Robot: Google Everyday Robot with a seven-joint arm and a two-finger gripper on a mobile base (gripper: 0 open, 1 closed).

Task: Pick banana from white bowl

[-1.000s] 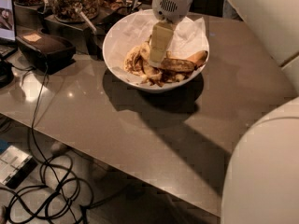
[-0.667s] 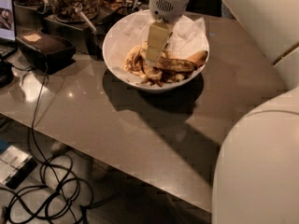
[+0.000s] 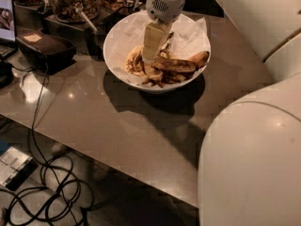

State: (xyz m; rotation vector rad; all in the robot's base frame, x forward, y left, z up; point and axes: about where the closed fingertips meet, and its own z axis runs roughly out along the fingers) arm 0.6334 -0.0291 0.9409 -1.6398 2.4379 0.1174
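The white bowl (image 3: 117,36), lined with crumpled white paper, stands on the brown table at the upper middle. The long brown-speckled banana (image 3: 178,64) lies across the bowl's near right side, one end pointing right. Shorter spotted bananas (image 3: 134,62) are bunched at the bowl's left. My gripper (image 3: 150,60) reaches straight down into the bowl from above, its tip among the bananas just left of the long banana. The gripper's body hides the part of the bowl behind it.
A black tray (image 3: 44,48) sits on the table at the left. Glass jars of snacks (image 3: 70,1) stand behind the bowl. Cables (image 3: 47,182) and a small box lie on the floor at the lower left. My white arm (image 3: 254,159) fills the right side.
The gripper has lowered slightly into the bowl and shifted a little left. My arm's near segment has moved further into the right of the view. The bananas have not visibly moved.
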